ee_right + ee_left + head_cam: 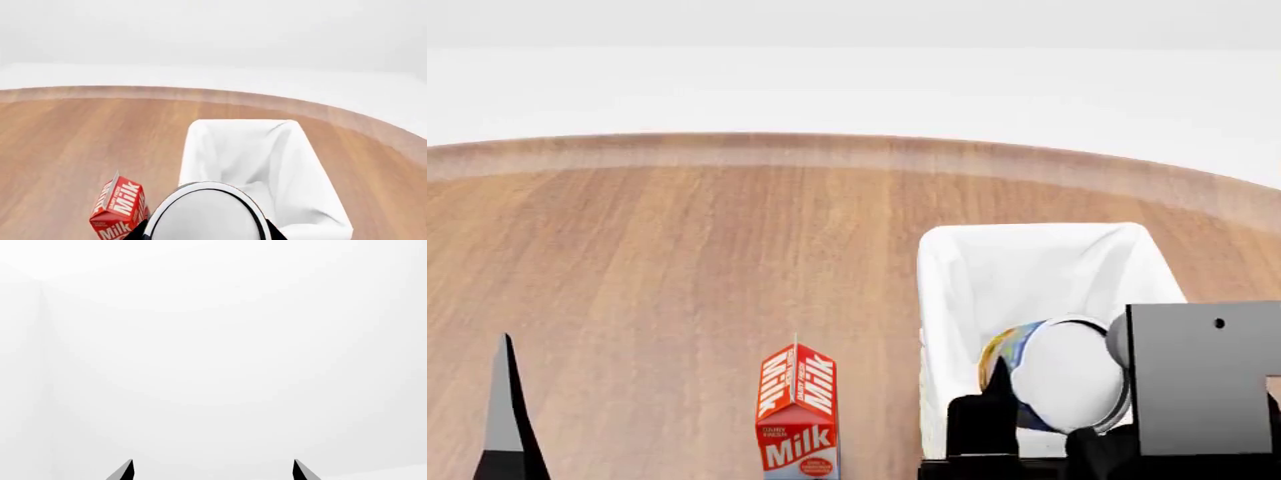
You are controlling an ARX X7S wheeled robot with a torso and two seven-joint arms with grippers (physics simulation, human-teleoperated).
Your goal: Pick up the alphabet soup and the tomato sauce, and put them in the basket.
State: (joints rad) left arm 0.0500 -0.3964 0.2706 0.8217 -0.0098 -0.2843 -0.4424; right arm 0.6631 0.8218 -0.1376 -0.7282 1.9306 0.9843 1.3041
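Alphabet soup within right claw

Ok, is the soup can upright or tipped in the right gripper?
Tipped. In the head view the alphabet soup lies on its side in the right gripper short of the basket, silver end facing the camera.

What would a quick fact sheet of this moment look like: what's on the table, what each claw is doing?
Table: round, wooden
Basket: white cloth lining, nothing visible inside
Milk carton: upright, beside the basket
Right claw: shut on the alphabet soup, tilted, not yet over the basket
Left claw: open, holding nothing
Tomato sauce: out of view
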